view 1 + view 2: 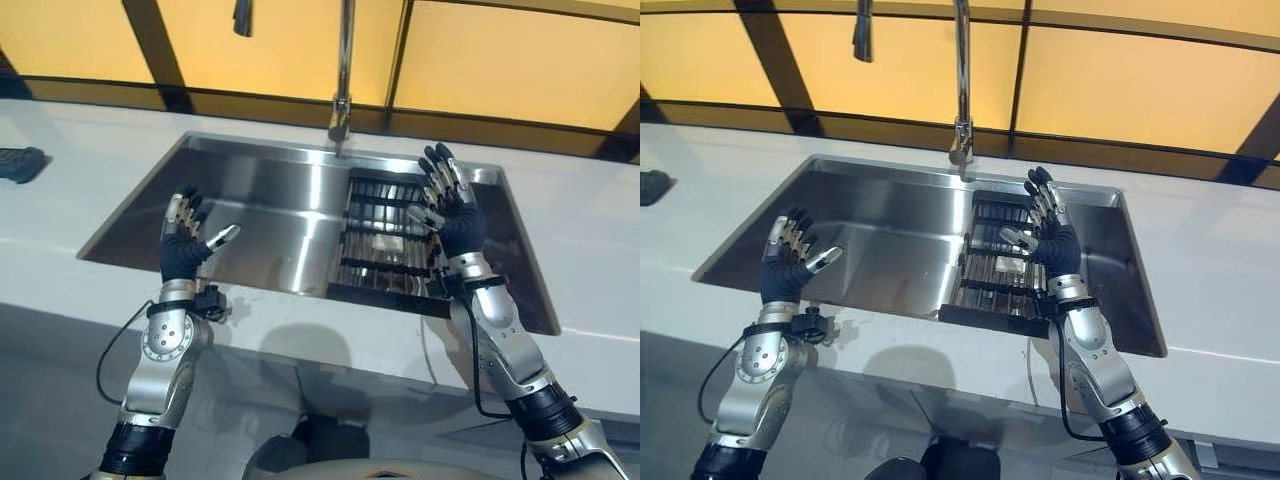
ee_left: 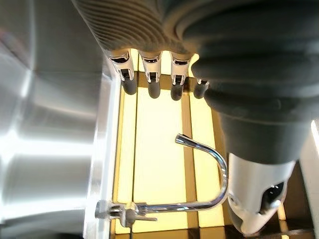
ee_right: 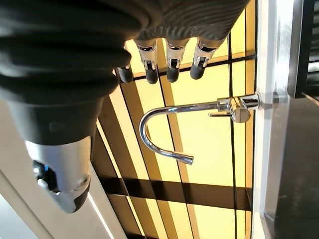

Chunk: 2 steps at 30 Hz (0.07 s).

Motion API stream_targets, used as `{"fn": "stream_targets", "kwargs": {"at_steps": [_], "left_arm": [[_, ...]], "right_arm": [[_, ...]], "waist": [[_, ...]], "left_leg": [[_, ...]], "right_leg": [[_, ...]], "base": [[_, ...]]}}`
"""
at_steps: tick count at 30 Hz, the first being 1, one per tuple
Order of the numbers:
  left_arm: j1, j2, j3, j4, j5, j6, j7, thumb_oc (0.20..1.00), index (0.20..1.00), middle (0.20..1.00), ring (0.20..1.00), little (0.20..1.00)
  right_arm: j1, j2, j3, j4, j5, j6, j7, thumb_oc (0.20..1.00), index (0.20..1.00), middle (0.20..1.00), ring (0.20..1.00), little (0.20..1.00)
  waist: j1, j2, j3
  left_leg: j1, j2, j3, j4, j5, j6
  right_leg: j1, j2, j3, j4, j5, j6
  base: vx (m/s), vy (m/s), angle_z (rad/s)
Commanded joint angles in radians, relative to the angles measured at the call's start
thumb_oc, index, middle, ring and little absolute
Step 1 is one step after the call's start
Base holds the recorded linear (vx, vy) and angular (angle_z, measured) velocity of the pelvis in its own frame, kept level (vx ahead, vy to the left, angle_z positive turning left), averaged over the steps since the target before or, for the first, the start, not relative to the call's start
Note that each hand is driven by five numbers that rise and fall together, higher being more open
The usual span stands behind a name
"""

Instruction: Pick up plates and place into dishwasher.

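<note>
Kitchen counter (image 1: 90, 150), pale; steel sink (image 1: 250, 210) below amber panels; tap (image 1: 342, 70) at the back rim. Dark slatted rack (image 1: 385, 245) in the sink's right half. Left hand (image 1: 183, 245): raised, fingers spread, empty. Right hand (image 1: 452, 210): raised above the rack, fingers spread, empty. Plates: none identifiable. Advice: locate a plate first, then lower fingers to its rim
</note>
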Motion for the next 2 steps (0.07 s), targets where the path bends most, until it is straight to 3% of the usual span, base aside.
{"fn": "stream_targets", "kwargs": {"at_steps": [1, 2], "left_arm": [[-0.083, -0.007, 0.0, 0.024, -0.045, -0.046, -0.002, 1.0, 1.0, 1.0, 1.0, 1.0], [-0.082, -0.009, 0.001, 0.023, -0.044, -0.047, -0.007, 1.0, 1.0, 1.0, 1.0, 1.0]], "right_arm": [[-0.022, -0.024, -0.059, -0.053, -0.003, -0.03, 0.025, 1.0, 1.0, 1.0, 1.0, 1.0], [-0.019, -0.024, -0.062, -0.055, -0.001, -0.032, 0.025, 1.0, 1.0, 1.0, 1.0, 1.0]], "waist": [[-0.052, 0.005, -0.049], [-0.054, 0.006, -0.05]], "left_leg": [[0.017, 0.095, 0.003, 0.12, -0.084, -0.075], [0.027, 0.096, 0.007, 0.111, -0.087, -0.075]], "right_leg": [[-0.111, -0.049, 0.046, -0.094, 0.188, 0.061], [-0.108, -0.052, 0.048, -0.098, 0.19, 0.064]], "base": [[0.02, 0.093, 0.05], [0.03, 0.096, -0.07]]}}
